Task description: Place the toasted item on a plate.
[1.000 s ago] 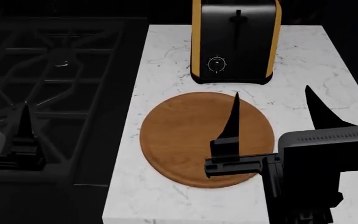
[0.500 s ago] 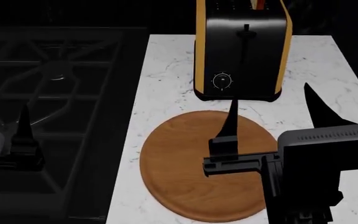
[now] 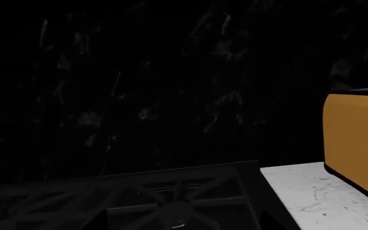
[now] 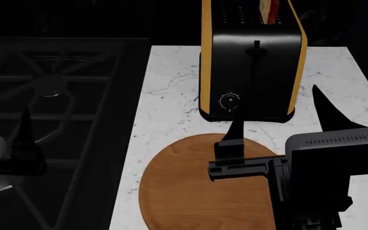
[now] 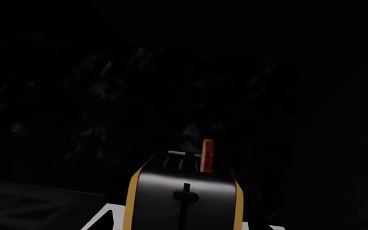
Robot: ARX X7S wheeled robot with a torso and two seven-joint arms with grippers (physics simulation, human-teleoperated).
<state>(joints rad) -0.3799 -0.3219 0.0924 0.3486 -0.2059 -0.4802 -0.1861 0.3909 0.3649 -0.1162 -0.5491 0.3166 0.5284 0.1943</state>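
The head view has shifted over the last 1.0 s: the toaster [image 4: 251,60] and the plate [image 4: 190,191] both sit lower in the picture than they did, and the toaster's top slots, cut off before, are now in sight. Neither arm has altered its place in the view, so the shift reads as a change of viewpoint, not a reach. For the task this matters, since the slice to be lifted can now be seen and aimed at; the pick itself is not yet begun.

Ordered largest to smallest. The white marble tabletop [image 4: 171,91] carries the toaster at its far side and the wooden plate nearer the robot, the plate's far rim near the toaster's foot. A dark gas hob [image 4: 56,96] lies to the left. The right end effector [image 4: 280,120] hangs over the plate, its 2 fingers spread wide and empty. The left end effector [image 4: 24,139] hovers above the hob; only 1 dark prong shows, so whether it is released or clenched cannot be told.

The toasted item [image 4: 268,10] stands upright in the toaster's right slot, a thin slice with reddish-orange crust and pale face, only its upper part showing.
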